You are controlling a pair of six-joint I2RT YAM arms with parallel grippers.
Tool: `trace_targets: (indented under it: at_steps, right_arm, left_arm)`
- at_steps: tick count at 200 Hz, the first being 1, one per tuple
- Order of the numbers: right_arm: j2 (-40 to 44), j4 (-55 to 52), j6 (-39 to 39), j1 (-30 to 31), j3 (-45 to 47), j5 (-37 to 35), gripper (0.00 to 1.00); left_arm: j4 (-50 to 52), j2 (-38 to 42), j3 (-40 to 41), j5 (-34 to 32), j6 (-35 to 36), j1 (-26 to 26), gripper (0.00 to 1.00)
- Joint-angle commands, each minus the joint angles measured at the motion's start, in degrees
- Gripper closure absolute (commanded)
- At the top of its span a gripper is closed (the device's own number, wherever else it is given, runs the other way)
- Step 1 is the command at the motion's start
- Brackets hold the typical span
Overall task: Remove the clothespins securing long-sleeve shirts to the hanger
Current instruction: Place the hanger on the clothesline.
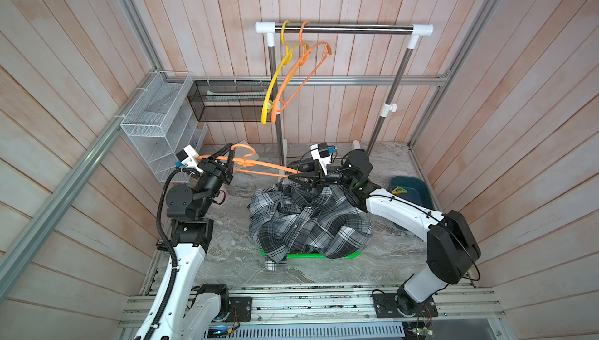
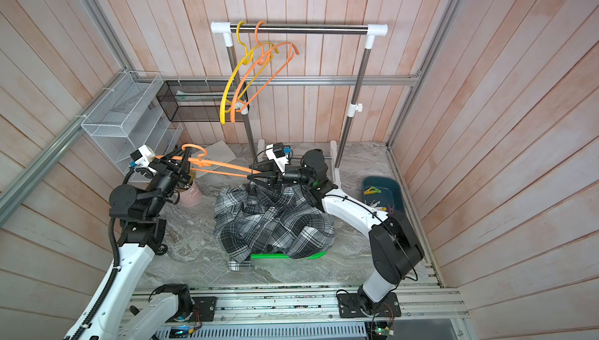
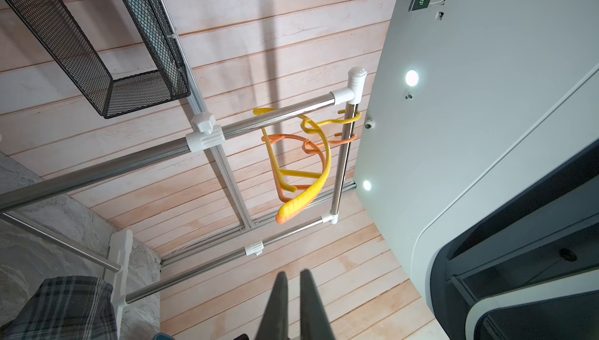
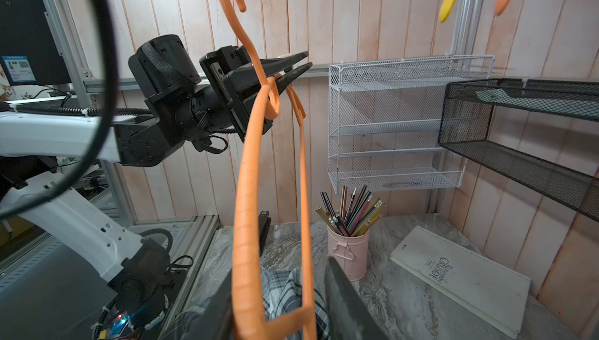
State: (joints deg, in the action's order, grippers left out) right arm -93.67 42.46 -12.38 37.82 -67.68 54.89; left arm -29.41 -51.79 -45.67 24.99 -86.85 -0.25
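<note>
Two robot arms hold a bare orange hanger point(image 4: 246, 176) roughly level above a marbled table.

Far left, a white wire rack point(image 1: 152, 118) hangs on the wall; what it holds cannot be made out. Beside it, a black mesh basket point(image 1: 197, 101) holds a pale flat thing. Below these, a pink cup point(image 4: 348, 254) stands full of pencils point(image 4: 350, 208).

The left gripper point(image 4: 308, 59) has its jaws pressed together on the hanger's shoulder, just beside the neck.

In the middle, the long-sleeve shirt point(image 1: 308, 221), grey, black and white plaid, lies heaped on a green tray point(image 1: 308, 255), off the hanger.

The right gripper point(image 1: 291, 177) has its jaws partly spread on either side of the hanger's far end. They do not pinch it yet.

Far right, a dark teal tub point(image 1: 415, 189) holds the clothespins point(image 2: 372, 190): a yellow-green one and a few pale and pink ones. None shows on the hanger.

The step in hand looks like passing the emptied hanger from arm to arm. To do it well, the right jaws should close squarely on the hanger's end before the left jaws let go. The hanger should stay level and clear of the shirt, so that it neither swings nor snags the cloth.
</note>
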Motion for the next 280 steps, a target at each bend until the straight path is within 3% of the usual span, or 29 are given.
trace_targets:
  at_steps: [1, 18, 46, 54, 66, 77, 86, 101, 136, 190, 235, 280]
  right_arm:
    - [-0.9, -4.1, 2.1, 0.7, -2.1, -2.0, 0.7]
    - [-0.9, -5.8, 2.9, 1.0, -2.7, -2.5, 0.78]
    - [-0.1, -7.8, 3.6, 1.0, -3.3, -4.1, 0.99]
    - [0.5, -9.5, 4.1, 1.0, -3.8, -5.1, 1.0]
    - [1.7, -12.0, 4.6, 1.0, -4.2, -7.6, 1.0]
    - [3.0, -15.6, 5.3, 1.0, -4.9, -10.6, 1.0]
    - [3.9, -19.3, 5.9, 1.0, -6.0, -12.8, 1.0]
    - [5.6, -25.4, 6.9, 1.1, -7.0, -16.1, 1.0]
    - [8.7, -33.1, 5.8, 0.3, -5.7, -25.3, 1.0]
    - [11.2, -37.1, -0.1, -3.8, -3.0, -26.5, 1.0]
    - [13.0, -39.9, -1.9, -6.4, -1.1, -28.2, 1.0]
    - [17.9, -40.7, -5.6, -13.4, 2.9, -30.2, 1.0]
  left_arm:
    - [-3.0, 0.0, -0.4, 1.7, -0.8, 0.1, 1.0]
    - [-3.5, -0.5, -0.7, 2.3, -0.9, 0.1, 1.0]
    - [-4.3, -0.7, -0.6, 2.7, -1.0, 0.2, 0.99]
    - [-4.3, -0.7, -0.6, 2.9, -0.8, 0.3, 0.85]
    - [-4.1, -0.4, -1.0, 3.2, 0.1, 0.5, 0.51]
    - [-3.4, -0.1, -1.6, 3.6, 1.4, 0.9, 0.27]
    - [-1.9, 0.4, -2.4, 4.0, 3.5, 1.2, 0.13]
    - [2.5, 1.6, -4.3, 3.3, 8.1, 1.7, 0.0]
    - [13.3, 5.7, -7.8, -1.8, 19.4, 1.9, 0.0]
    - [23.8, 10.3, -12.2, -9.0, 32.3, 2.0, 0.0]
    - [26.2, 12.9, -11.4, -12.5, 35.0, 1.9, 0.0]
    - [26.1, 13.0, -10.3, -12.5, 35.4, 2.0, 0.0]
